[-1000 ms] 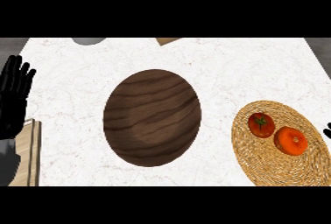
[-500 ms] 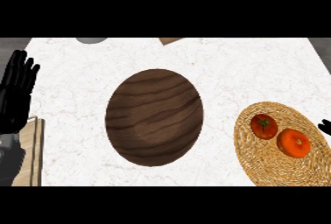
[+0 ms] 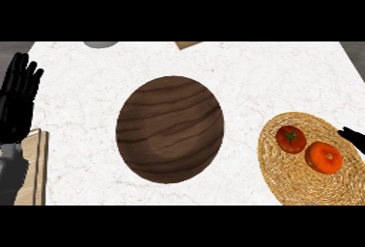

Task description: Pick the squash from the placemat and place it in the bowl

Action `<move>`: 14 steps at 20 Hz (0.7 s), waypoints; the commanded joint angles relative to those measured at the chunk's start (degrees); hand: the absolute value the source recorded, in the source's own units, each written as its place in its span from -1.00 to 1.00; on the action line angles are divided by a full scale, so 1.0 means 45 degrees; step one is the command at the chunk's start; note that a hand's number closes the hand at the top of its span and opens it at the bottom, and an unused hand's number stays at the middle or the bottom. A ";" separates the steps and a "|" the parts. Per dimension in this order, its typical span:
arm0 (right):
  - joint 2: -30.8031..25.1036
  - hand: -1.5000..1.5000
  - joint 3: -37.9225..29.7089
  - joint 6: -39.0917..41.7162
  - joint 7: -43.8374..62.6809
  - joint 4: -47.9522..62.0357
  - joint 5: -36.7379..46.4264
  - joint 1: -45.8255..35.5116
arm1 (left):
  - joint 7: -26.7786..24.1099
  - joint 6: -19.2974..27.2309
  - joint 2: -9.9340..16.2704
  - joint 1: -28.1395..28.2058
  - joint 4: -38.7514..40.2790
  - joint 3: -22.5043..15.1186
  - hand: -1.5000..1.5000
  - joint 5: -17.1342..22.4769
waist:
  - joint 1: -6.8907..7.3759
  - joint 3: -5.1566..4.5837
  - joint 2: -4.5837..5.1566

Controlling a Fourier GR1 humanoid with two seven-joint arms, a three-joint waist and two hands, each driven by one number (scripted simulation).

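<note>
A dark wooden bowl stands at the middle of the white marble counter. To its right lies a round woven placemat. On the mat sit a red round fruit with a green stem and, beside it, an orange round squash. My left hand rests open at the left edge, fingers up, far from the mat. Only a black tip of my right hand shows at the right edge, over the right rim of the mat and apart from the squash.
A light wooden board lies at the lower left under my left forearm. A grey object and a tan corner show at the counter's far edge.
The tip of my right hand has come slightly further in from the right edge. The left hand has barely shifted. The fruit and bowl stay in place.
</note>
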 commanded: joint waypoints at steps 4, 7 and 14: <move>0.1289 -1.00 0.0256 -0.0365 -0.1943 0.2372 0.2107 -0.0626 | 0.0669 -0.0050 -0.0251 0.0030 -0.0430 0.0269 0.00 -0.0356 | 0.0002 0.0002 -0.0011; 0.1977 -1.00 0.0418 -0.0417 -0.2111 0.1865 0.2465 -0.0489 | 0.1171 -0.0391 -0.0110 0.0165 -0.1137 0.0571 0.00 -0.0150 | -0.0008 -0.0001 -0.0022; 0.2408 -1.00 0.0165 -0.0114 -0.3514 0.3749 0.3610 -0.1699 | 0.0770 -0.0479 -0.0707 0.0171 -0.1031 0.0620 0.00 -0.0697 | 0.0023 -0.0001 -0.0013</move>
